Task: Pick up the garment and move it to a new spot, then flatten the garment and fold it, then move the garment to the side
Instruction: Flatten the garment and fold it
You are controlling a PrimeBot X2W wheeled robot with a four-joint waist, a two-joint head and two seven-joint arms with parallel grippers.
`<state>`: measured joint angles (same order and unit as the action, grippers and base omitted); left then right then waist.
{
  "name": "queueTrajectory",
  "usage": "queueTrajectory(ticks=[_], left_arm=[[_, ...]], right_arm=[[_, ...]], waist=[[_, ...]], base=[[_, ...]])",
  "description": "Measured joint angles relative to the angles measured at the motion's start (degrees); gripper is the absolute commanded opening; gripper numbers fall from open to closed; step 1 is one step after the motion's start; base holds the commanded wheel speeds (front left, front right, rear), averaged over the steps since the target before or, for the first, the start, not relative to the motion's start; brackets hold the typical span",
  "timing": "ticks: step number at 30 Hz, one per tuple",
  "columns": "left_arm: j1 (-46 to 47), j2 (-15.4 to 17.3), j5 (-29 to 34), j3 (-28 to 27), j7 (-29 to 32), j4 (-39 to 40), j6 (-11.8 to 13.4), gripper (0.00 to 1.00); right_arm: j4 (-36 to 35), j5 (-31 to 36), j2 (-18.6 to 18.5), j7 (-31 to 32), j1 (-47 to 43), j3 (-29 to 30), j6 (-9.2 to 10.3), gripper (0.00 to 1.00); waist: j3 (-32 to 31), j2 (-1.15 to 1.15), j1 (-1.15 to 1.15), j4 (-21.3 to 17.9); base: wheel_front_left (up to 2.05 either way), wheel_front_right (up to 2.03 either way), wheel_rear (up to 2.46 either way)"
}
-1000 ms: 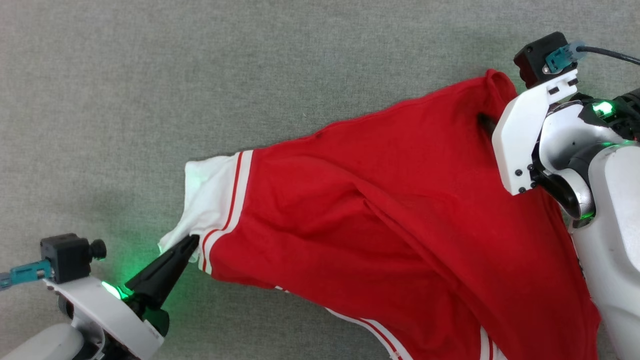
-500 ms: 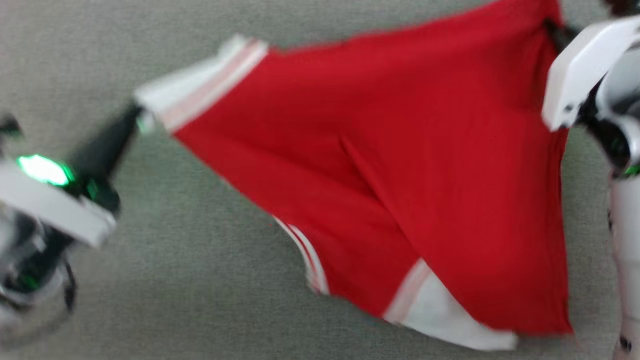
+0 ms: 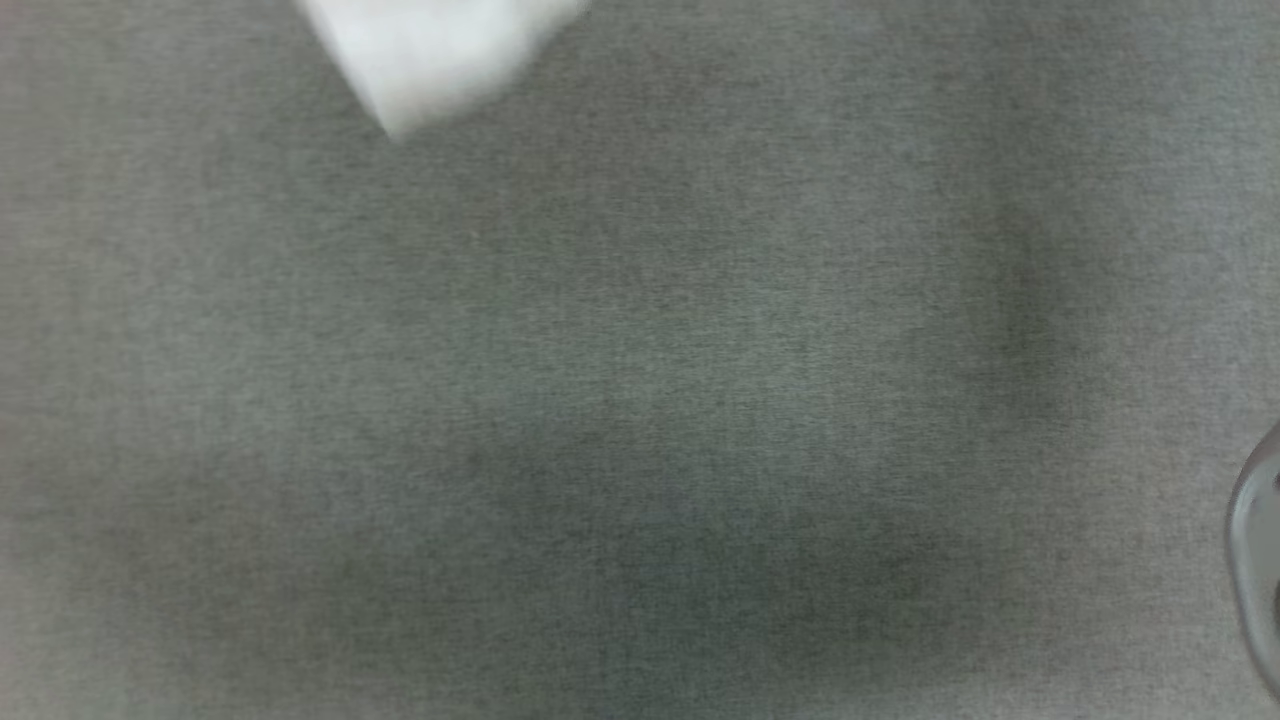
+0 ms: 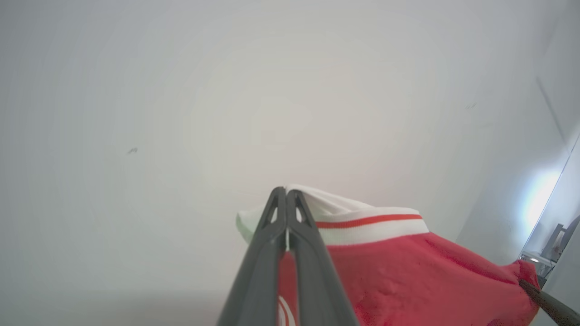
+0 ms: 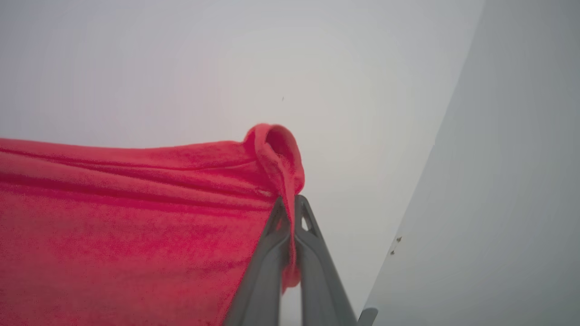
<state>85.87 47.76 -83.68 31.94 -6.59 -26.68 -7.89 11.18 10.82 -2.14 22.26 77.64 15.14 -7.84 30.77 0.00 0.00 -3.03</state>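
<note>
Most of the head view is bare grey woven counter [image 3: 640, 400] with a blurred white patch [image 3: 440, 50] at its top edge; a second ago red cloth sprawled across it, but the grippers have lifted it. The bright red knit garment [image 4: 408, 276] with white striped bands hangs stretched before a pale wall [image 4: 181, 113]. Pressed together, the left pincer [image 4: 286, 192] pinches its white band [image 4: 362, 226]; the right pincer [image 5: 290, 201] pinches a folded red corner.

The garment [image 4: 408, 276] spans left claw [image 4: 286, 191] to right claw [image 5: 290, 202].
</note>
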Motion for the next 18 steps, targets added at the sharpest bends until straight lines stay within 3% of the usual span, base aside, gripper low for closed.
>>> queueTrajectory(ticks=[4, 8, 13, 18], left_arm=[[8.9, -2.2, 0.9, -0.7, -1.0, -4.0, 0.0, 0.00], [7.8, -2.4, 1.1, 1.3, -2.0, -4.9, 0.0, 0.00], [-5.6, -3.0, -3.1, 2.4, -5.2, -3.1, 0.1, 0.00], [-21.7, 0.1, -8.1, 2.8, -5.8, 10.9, 0.3, 0.00]], right_arm=[[3.8, -0.5, 0.1, -4.8, 5.5, 0.4, -0.08, 0.00], [8.1, -0.6, 0.0, -6.7, 4.9, 0.4, -0.12, 0.00], [11.9, -0.4, 0.2, -8.2, -3.2, -0.1, -0.14, 0.00], [11.1, -2.4, -0.5, -9.4, -12.8, -1.6, 0.16, 0.00]], waist=[[0.6, 0.00, 0.00, -1.4], [0.4, 0.00, 0.00, -1.4], [0.0, 0.00, 0.00, -0.3], [-0.2, 0.00, 0.00, 0.5]], base=[[0.00, 0.00, 0.00], [0.00, 0.00, 0.00], [0.00, 0.00, 0.00], [0.00, 0.00, 0.00]])
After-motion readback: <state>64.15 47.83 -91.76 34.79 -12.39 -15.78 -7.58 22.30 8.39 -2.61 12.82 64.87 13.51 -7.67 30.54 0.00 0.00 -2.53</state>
